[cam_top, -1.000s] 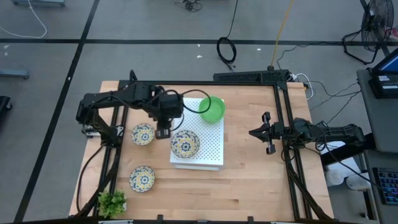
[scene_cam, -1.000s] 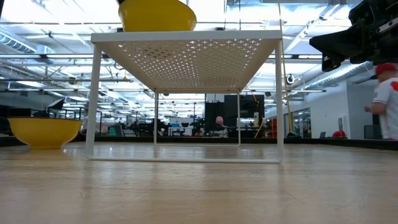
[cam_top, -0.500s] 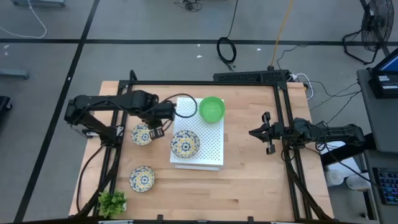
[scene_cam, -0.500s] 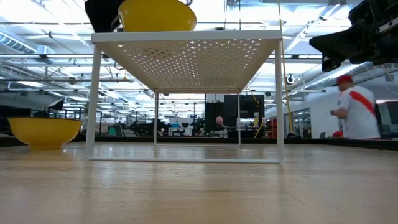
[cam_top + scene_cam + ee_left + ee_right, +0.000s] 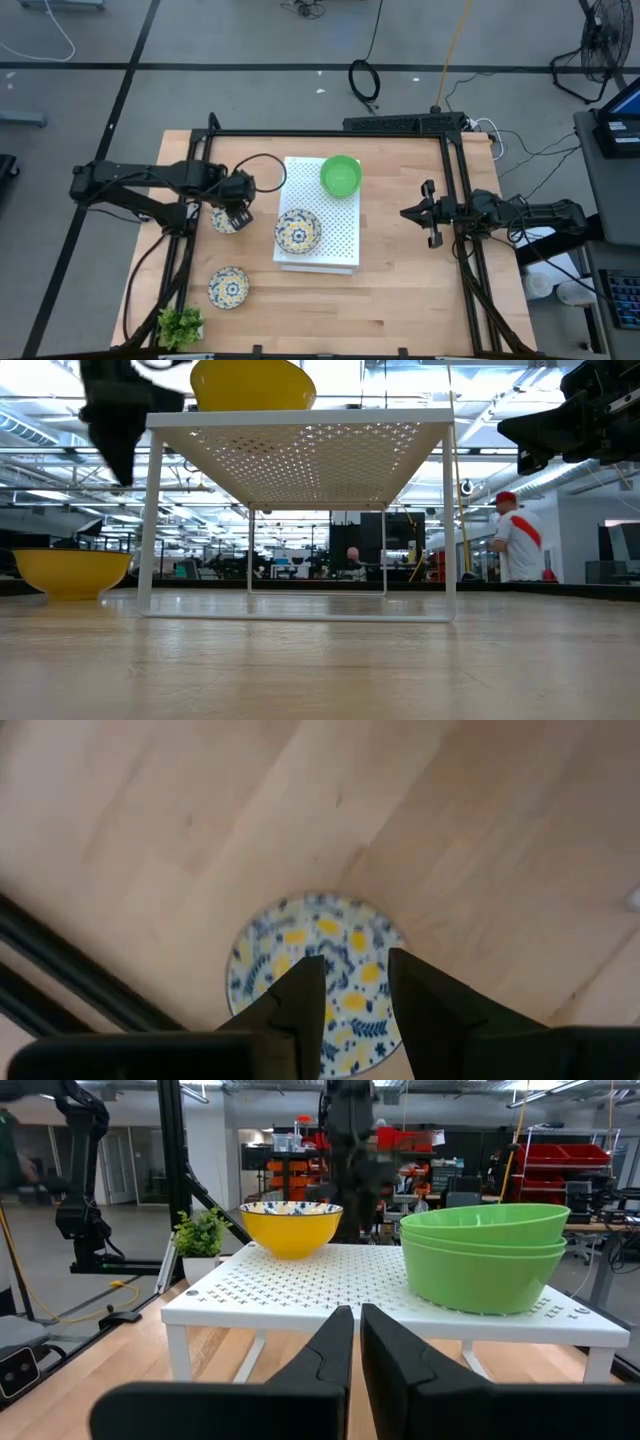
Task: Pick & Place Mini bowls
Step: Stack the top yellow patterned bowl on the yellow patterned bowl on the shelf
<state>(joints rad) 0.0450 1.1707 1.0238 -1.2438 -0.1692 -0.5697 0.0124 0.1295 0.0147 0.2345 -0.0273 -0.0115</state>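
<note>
Stacked green mini bowls (image 5: 340, 176) (image 5: 485, 1255) stand on the white perforated board's far corner. One patterned bowl (image 5: 298, 231) (image 5: 291, 1225) sits on the board's left part. Two more patterned bowls rest on the table to the board's left, one farther (image 5: 226, 220) (image 5: 315, 970) and one nearer (image 5: 229, 287). My left gripper (image 5: 238, 203) (image 5: 355, 965) hangs open above the farther one, well clear of it in the low view (image 5: 120, 420). My right gripper (image 5: 428, 213) (image 5: 355, 1315) waits shut to the right of the board.
The white perforated board (image 5: 340, 250) is a raised stand on thin legs (image 5: 150, 530). A small plant (image 5: 180, 325) stands at the near left corner. Black frame rails (image 5: 190, 250) run along the table's sides. Bare wood lies right of and in front of the board.
My left gripper has drawn back from the board's left edge toward the table's left side and now hangs over the farther patterned bowl on the table. The bowls have stayed put. A person has walked through the room behind.
</note>
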